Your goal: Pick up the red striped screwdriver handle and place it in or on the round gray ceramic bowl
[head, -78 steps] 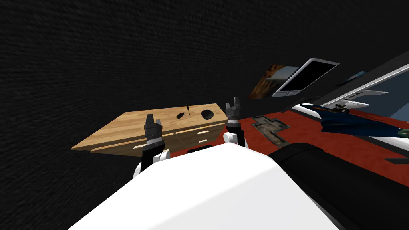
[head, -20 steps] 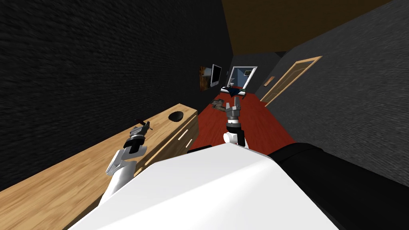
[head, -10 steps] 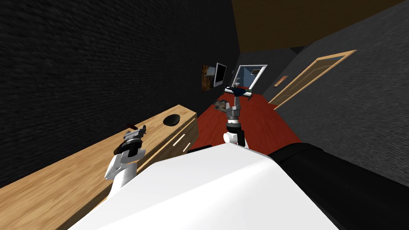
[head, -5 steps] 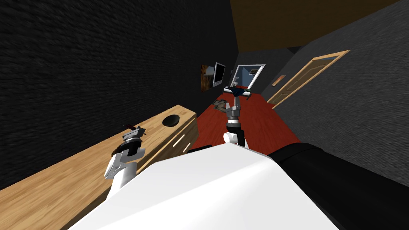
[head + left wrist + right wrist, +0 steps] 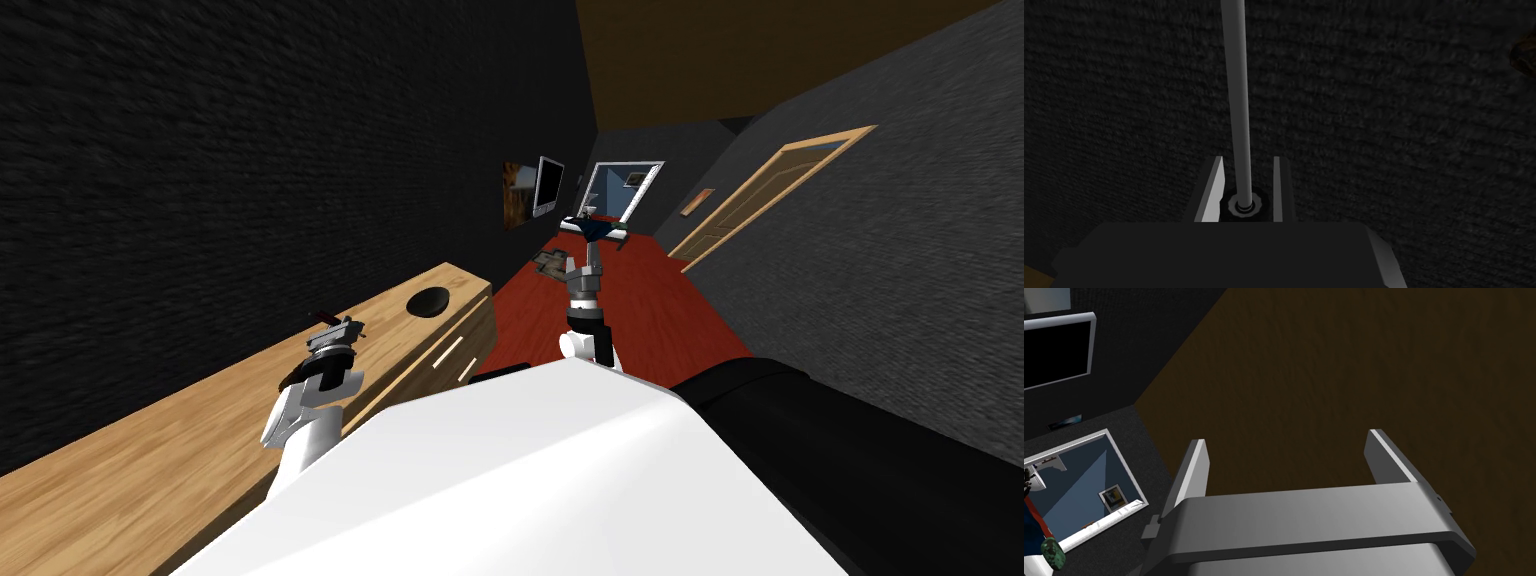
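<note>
My left gripper [image 5: 342, 328] hangs over the wooden dresser top [image 5: 200, 420], shut on the screwdriver [image 5: 325, 318], whose dark red handle end pokes out toward the wall. In the left wrist view the left gripper [image 5: 1246, 187] presses both fingers [image 5: 1211, 190] against the screwdriver's dark collar, and the grey shaft [image 5: 1236, 100] runs back toward the camera. The round dark bowl [image 5: 430, 298] sits farther along the dresser top, near its far end, apart from the gripper. My right gripper [image 5: 590, 262] is raised over the red floor, and the right gripper [image 5: 1289, 468] stands open with nothing between its fingers.
The dark wall [image 5: 200, 180] runs close behind the dresser. Drawer fronts [image 5: 450, 350] face the red floor [image 5: 640, 310]. Farther off are a wall screen [image 5: 548, 185], a low table [image 5: 595, 228] and a wooden door [image 5: 770, 190] on the right.
My left gripper's fingers have come together on the screwdriver, and that hand has shifted slightly. The head view has stayed the same. The right arm has not moved.
</note>
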Tool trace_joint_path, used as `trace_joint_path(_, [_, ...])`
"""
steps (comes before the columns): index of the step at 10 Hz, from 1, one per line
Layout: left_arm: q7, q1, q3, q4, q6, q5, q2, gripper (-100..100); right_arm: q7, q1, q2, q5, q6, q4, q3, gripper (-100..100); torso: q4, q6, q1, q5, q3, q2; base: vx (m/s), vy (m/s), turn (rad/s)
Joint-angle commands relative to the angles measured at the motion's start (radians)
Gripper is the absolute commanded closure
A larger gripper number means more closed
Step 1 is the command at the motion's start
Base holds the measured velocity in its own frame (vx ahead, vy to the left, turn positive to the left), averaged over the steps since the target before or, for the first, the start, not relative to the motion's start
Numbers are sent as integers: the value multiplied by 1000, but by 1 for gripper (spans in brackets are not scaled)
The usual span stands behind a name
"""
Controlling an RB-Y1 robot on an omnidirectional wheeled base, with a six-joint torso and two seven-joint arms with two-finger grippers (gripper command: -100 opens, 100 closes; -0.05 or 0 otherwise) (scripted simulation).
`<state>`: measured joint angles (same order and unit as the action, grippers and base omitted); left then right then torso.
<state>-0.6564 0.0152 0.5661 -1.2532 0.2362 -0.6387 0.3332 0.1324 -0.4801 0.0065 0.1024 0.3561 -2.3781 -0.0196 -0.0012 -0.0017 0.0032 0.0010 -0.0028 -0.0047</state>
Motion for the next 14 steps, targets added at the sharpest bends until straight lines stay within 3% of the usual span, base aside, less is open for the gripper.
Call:
trace_joint_path(1, [14, 3, -14, -14, -11, 3, 20, 100, 0, 0, 0, 0, 0, 0, 0, 0, 0, 0, 0, 0, 0, 0, -68, -52, 42])
trace_joint_path(4, [51, 16, -49, -51, -50, 14, 73, 100, 0, 0, 0, 0, 0, 0, 0, 0, 3, -1, -7, -2, 7, 13, -176, -105, 63])
trace_joint_path(6, [60, 20, -57, -59, -61, 17, 85, 100, 0, 0, 0, 0, 0, 0, 0, 0, 3, -1, -10, -3, 8, 14, -132, -86, 34])
trace_joint_path(9, [108, 48, -103, -105, -132, 35, 151, 100, 0, 0, 0, 0, 0, 0, 0, 0, 3, -1, -10, -3, 7, 12, -134, -111, 59])
trace_joint_path(14, [141, 93, -134, -129, -225, 58, 190, 100, 0, 0, 0, 0, 0, 0, 0, 0, 3, 0, -11, -2, 5, 8, -101, -125, 16])
